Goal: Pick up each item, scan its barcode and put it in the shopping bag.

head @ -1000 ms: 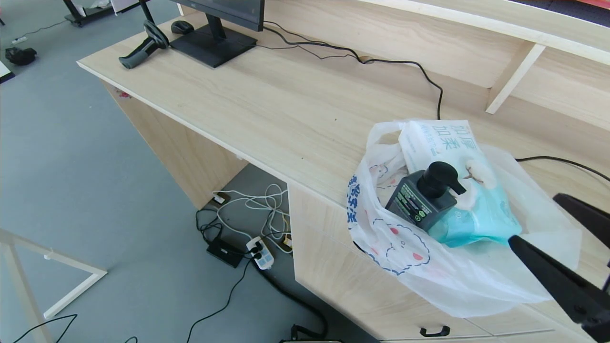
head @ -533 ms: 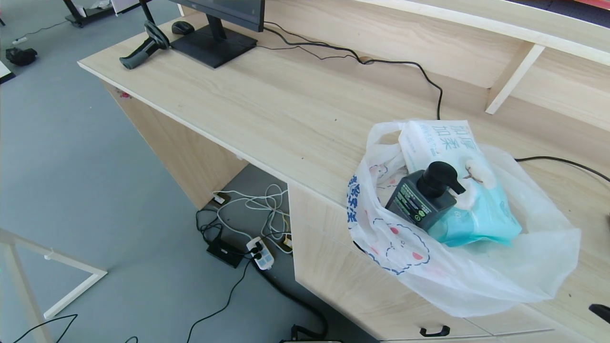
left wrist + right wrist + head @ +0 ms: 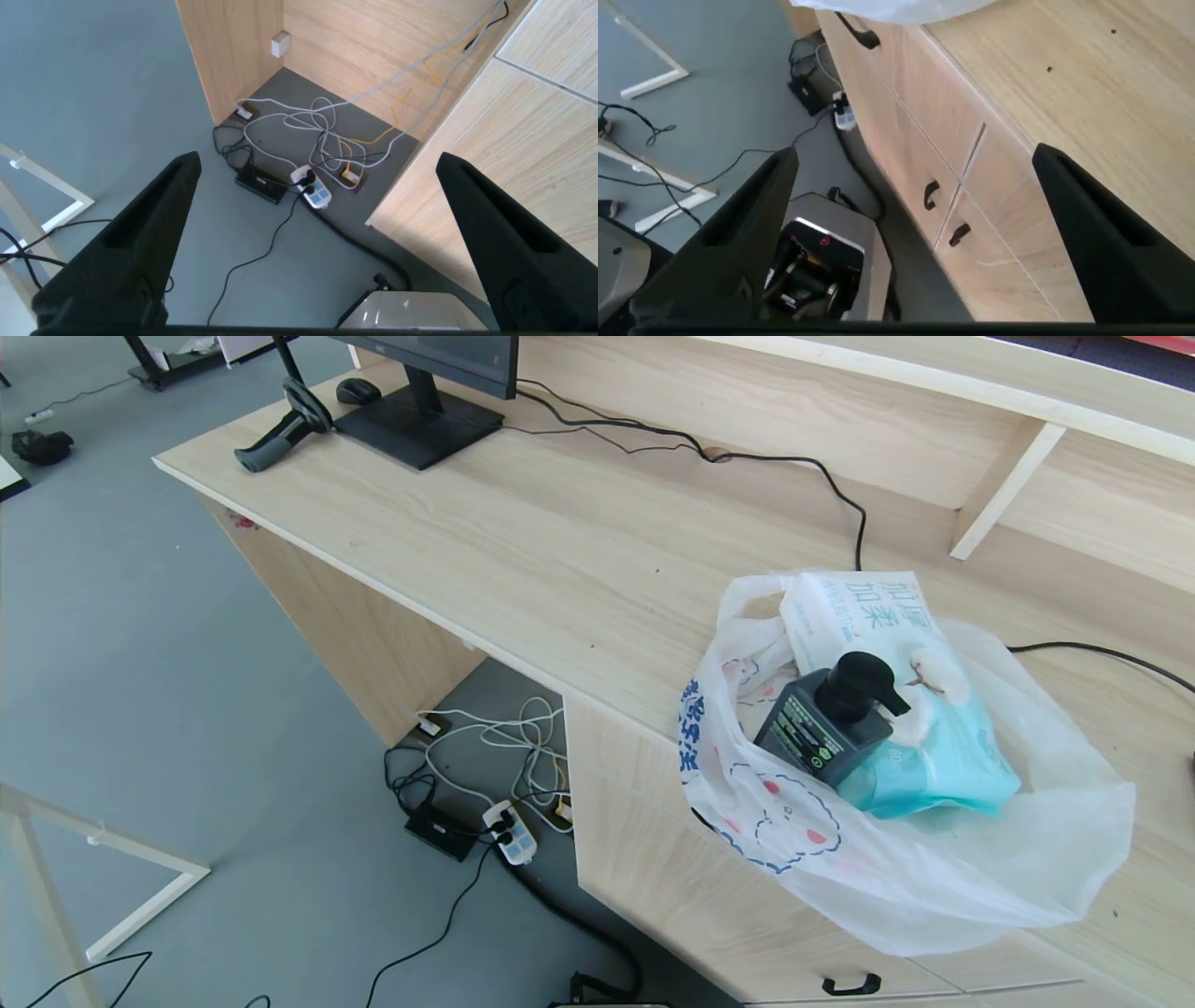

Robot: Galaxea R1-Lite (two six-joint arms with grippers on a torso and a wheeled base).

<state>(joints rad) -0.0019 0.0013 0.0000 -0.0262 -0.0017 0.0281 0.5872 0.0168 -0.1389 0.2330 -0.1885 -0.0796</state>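
Pale wood counter [image 3: 560, 551] fills most of the head view. The shopping bag [image 3: 934, 887] sits slumped at its near edge, the plastic spilling a little over the drawer fronts.

Inside the bag, a dark pump bottle [image 3: 826, 733] lies tilted on a teal and white tissue pack [image 3: 943, 761]. The bottle's long axis runs from its base, near the bag's printed side, up to the black pump head, which points toward the back of the counter. The nozzle aims at the bag's right side. The pack's long axis runs from the bag's handles at the back to its near right corner.

Left of the bag I have a broad stretch of bare counter. Behind the bag a black cable [image 3: 794, 462] snakes across the wood, with a slanted shelf brace [image 3: 1004, 490] further back. Far left of the bag lie a barcode scanner [image 3: 280, 429], a monitor stand [image 3: 420, 425] and a mouse [image 3: 357, 389]. Below the bag is a drawer handle [image 3: 851, 985], and on the floor to its left a power strip [image 3: 512, 835] among tangled leads.

My left gripper [image 3: 318, 161] is spread wide and holds nothing, over that floor. My right gripper [image 3: 915, 154] is likewise spread, over the drawer fronts below the bag.
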